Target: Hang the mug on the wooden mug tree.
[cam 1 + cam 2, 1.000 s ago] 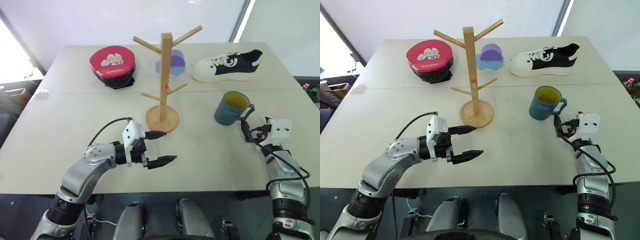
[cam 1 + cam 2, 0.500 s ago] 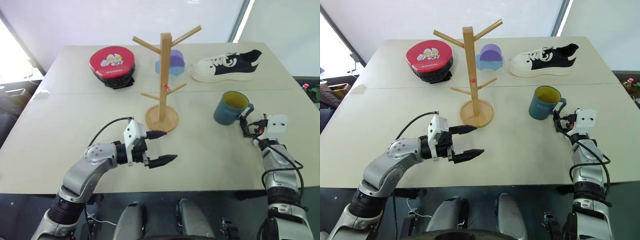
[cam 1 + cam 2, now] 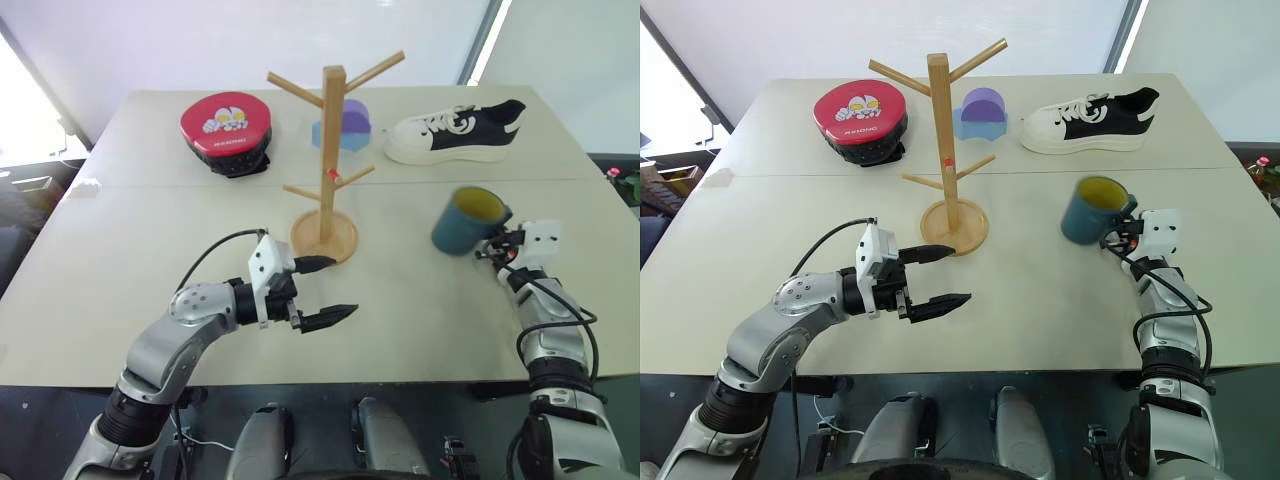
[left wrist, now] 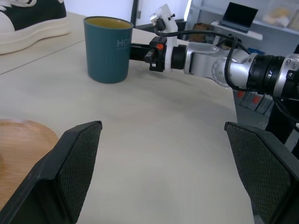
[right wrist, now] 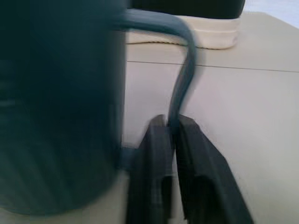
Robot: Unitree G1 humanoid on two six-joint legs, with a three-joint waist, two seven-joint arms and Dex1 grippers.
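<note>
Fingers (image 5: 156, 163) of the right gripper (image 3: 497, 246) are clenched on the blue loop handle (image 5: 182, 70) of the mug (image 3: 464, 221), the two black pads pinching its lower part. From the head the mug appears tilted, its yellow inside showing, at the right side of the tabletop (image 3: 150, 250), well apart from the wooden mug tree (image 3: 327, 160) (whether its base touches the surface is hard to tell). Up close, the mug's body is blurred and cut off. The left gripper (image 3: 322, 292) hovers just in front of the tree's round base, its fingers released and spread with nothing between them. Behind lie a sneaker (image 3: 455, 131) and a red round case (image 3: 227, 125); a purple object (image 3: 348, 125) is partly hidden behind the post.
</note>
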